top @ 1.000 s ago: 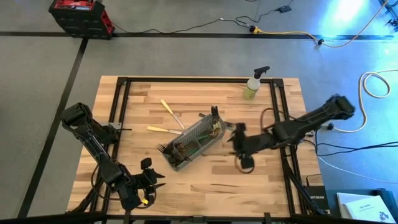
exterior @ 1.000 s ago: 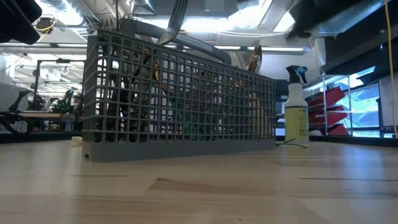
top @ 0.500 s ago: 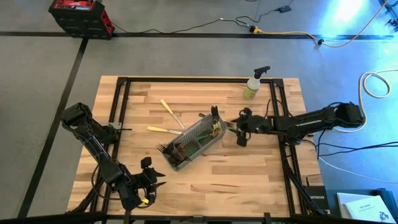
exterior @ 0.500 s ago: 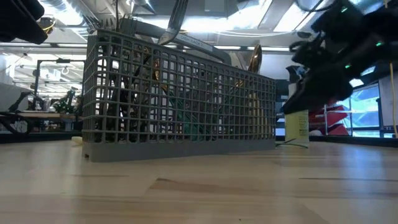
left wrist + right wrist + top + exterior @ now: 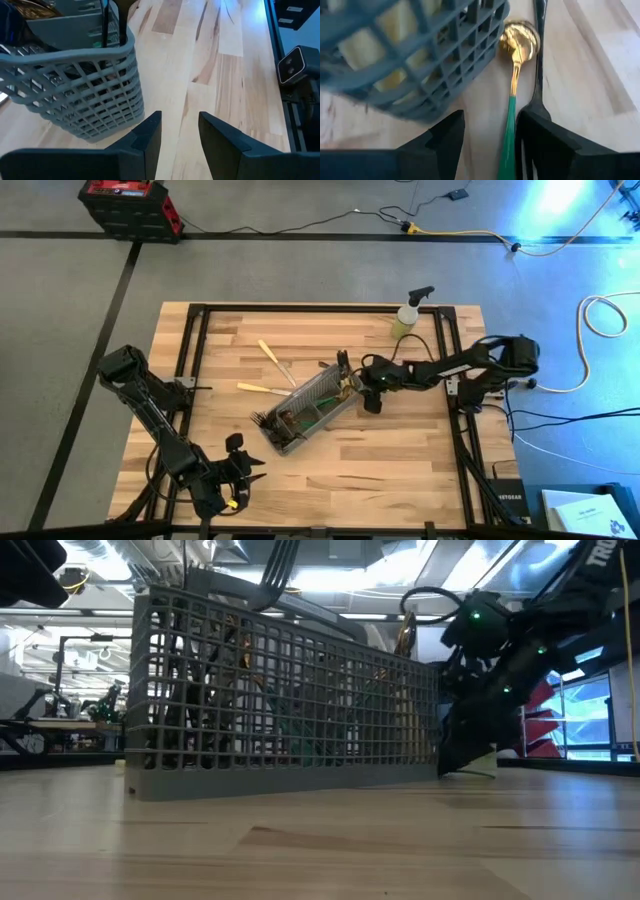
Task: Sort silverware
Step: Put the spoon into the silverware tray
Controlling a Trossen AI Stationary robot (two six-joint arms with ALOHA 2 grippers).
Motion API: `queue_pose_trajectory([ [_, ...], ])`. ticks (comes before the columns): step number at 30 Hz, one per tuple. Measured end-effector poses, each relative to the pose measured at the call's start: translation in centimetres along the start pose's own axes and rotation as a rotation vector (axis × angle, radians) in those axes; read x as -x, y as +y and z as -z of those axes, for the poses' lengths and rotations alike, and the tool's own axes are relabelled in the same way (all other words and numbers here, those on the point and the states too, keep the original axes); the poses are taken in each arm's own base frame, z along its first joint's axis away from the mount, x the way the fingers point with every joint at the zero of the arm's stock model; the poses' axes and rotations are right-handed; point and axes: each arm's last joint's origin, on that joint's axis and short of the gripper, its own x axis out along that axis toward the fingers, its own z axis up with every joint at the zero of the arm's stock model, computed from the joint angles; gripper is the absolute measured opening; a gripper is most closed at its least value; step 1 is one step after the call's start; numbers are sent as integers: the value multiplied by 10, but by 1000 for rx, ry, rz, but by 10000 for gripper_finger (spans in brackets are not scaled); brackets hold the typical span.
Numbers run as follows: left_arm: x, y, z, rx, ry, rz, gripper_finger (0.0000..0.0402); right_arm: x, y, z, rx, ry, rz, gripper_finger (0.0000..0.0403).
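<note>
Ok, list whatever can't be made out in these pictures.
- Silverware in the caddy: in the low view the mesh hides which pieces are which; in the high view they are too small.
- Green-handled spoon: in the right wrist view the handle's end is cut off by the picture edge, between the right end effector fingers.
- Spray bottle: in the low view it is mostly hidden behind the right arm.

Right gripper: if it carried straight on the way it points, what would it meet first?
Most likely the green-handled spoon, lying between the right gripper's open fingers beside the grey caddy. A dark fork lies right alongside, so depth is hard to judge.
</note>
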Motion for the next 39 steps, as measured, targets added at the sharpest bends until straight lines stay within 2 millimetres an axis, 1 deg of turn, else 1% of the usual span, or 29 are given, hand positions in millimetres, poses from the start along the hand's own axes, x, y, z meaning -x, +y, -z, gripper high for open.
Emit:
queue_pose_trajectory([
  [4, 0, 0, 0, 1, -1, 0, 115, -7, -5, 0, -19, 20, -2, 154],
  [11, 0, 0, 0, 0, -1, -1, 115, -6, -8, 0, -48, 19, 21, 121],
  [13, 0, 0, 0, 1, -1, -1, 115, -5, -7, 1, -50, 36, 20, 95],
  [17, 0, 0, 0, 3, -1, 0, 115, 3, -6, 4, -74, 101, -32, 19],
  [18, 0, 0, 0, 7, -1, -1, 115, 7, -6, 6, -83, 122, -43, 11],
  [20, 0, 0, 0, 11, -1, 1, 115, 16, -4, 8, -116, 166, -74, 14],
  [23, 0, 0, 0, 13, -1, 1, 115, 33, 4, 11, -112, 210, -110, 17],
  [26, 0, 0, 0, 15, -1, 1, 115, 52, 14, 15, -106, 251, -121, 5],
  [29, 0, 0, 0, 15, -1, 1, 115, 71, 24, 11, -116, 202, -130, 4],
  [33, 0, 0, 0, 14, -1, 1, 115, 98, 34, 15, -156, 196, -136, 1],
  [36, 0, 0, 0, 9, -2, 1, 115, 118, 35, 23, -187, 207, -100, 0],
  [39, 0, 0, 0, 8, -2, 0, 115, 137, 34, 30, -225, 177, -55, 0],
])
